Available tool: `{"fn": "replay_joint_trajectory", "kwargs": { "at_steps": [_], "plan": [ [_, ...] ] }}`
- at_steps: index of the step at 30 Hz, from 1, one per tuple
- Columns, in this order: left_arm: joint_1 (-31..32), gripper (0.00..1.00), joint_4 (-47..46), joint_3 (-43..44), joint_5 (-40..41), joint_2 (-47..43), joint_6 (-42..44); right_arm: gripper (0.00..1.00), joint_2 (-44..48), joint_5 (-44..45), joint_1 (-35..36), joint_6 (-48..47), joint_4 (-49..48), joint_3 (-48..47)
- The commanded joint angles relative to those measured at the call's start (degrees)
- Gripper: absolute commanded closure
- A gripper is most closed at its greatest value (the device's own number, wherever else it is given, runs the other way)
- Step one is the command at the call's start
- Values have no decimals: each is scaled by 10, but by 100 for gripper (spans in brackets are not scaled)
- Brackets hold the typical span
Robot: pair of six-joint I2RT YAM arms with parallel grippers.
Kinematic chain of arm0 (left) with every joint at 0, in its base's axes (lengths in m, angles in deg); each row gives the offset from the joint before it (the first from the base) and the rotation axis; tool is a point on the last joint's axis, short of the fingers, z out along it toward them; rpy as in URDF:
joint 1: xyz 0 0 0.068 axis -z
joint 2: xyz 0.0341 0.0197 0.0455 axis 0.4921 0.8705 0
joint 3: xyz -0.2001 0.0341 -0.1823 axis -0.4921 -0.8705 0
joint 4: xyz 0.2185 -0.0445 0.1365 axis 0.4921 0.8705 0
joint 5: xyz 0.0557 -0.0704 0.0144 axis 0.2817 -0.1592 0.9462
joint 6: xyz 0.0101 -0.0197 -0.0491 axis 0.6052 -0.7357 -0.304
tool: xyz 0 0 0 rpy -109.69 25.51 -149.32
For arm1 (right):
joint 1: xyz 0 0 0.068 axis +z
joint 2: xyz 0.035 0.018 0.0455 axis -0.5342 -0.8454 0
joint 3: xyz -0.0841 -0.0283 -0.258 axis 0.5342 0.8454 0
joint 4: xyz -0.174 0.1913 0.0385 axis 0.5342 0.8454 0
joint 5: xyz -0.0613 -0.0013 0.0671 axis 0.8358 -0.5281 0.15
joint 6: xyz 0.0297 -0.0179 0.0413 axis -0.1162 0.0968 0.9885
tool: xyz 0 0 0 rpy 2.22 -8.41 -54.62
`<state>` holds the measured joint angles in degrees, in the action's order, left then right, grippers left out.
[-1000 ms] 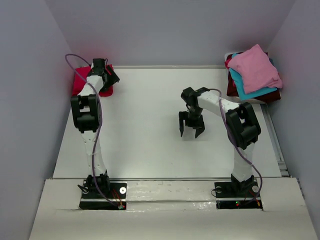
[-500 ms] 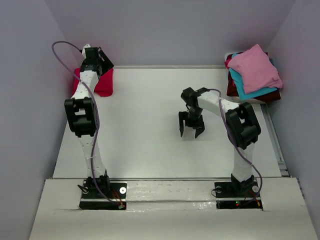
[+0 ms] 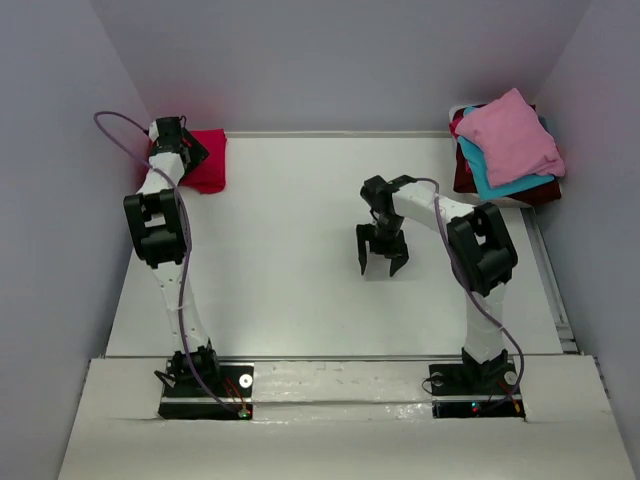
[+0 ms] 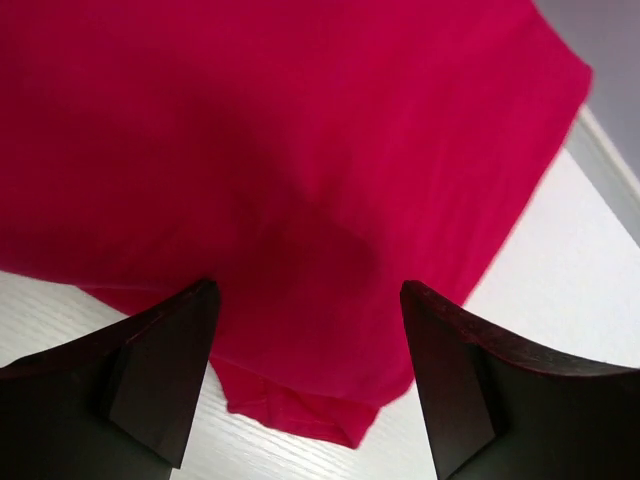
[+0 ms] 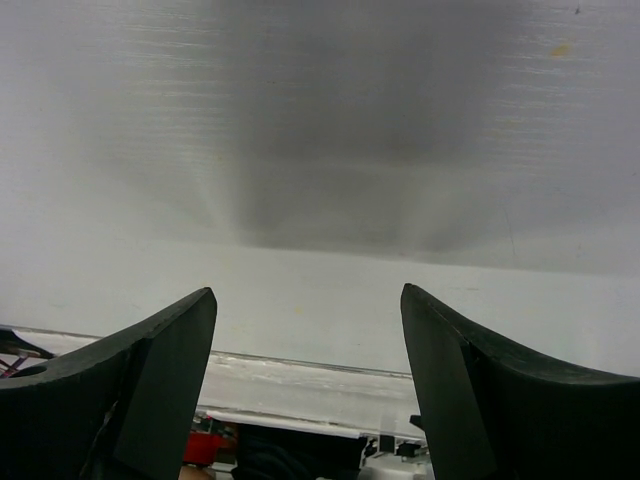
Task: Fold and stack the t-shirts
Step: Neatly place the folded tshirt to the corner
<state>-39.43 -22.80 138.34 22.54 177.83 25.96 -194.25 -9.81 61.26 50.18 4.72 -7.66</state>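
Big white counter (image 3: 300,300). In the far right corner there's a pile: pink shirt (image 3: 510,135) on top, teal shirt (image 3: 490,186) under it, maroon shirt (image 3: 463,172) at the bottom. It's all on something white, can't tell if that's a bin. The red shirt (image 4: 300,150) lies folded in the far left corner. The left claw (image 4: 310,300) hangs right over it, spread wide. The right claw (image 3: 383,262) is mid-counter, also spread, pointing down.

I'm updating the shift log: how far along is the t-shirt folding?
Done: the red t-shirt looks folded at the far left corner. In hand: nothing; the left gripper hovers open over it, the right gripper open above the table. Left: the pink t-shirt, teal t-shirt and maroon t-shirt lie loosely heaped at the far right.
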Motion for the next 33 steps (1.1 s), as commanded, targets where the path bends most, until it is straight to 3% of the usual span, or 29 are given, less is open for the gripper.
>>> {"fn": "replay_joint_trajectory", "kwargs": {
  "at_steps": [1,18,25,33],
  "plan": [
    [-14,14,-16,-24,37,-32,-11,20,-11,1,6,-9,11,-26],
    [-35,14,4,-18,51,-18,-14,20,-23,-3,6,-13,10,-30],
    [-35,14,4,-38,47,-53,-12,20,-9,-11,6,-4,-4,-23],
    [-16,14,17,-86,33,-161,20,19,55,11,6,2,-9,-65]
  ]
}}
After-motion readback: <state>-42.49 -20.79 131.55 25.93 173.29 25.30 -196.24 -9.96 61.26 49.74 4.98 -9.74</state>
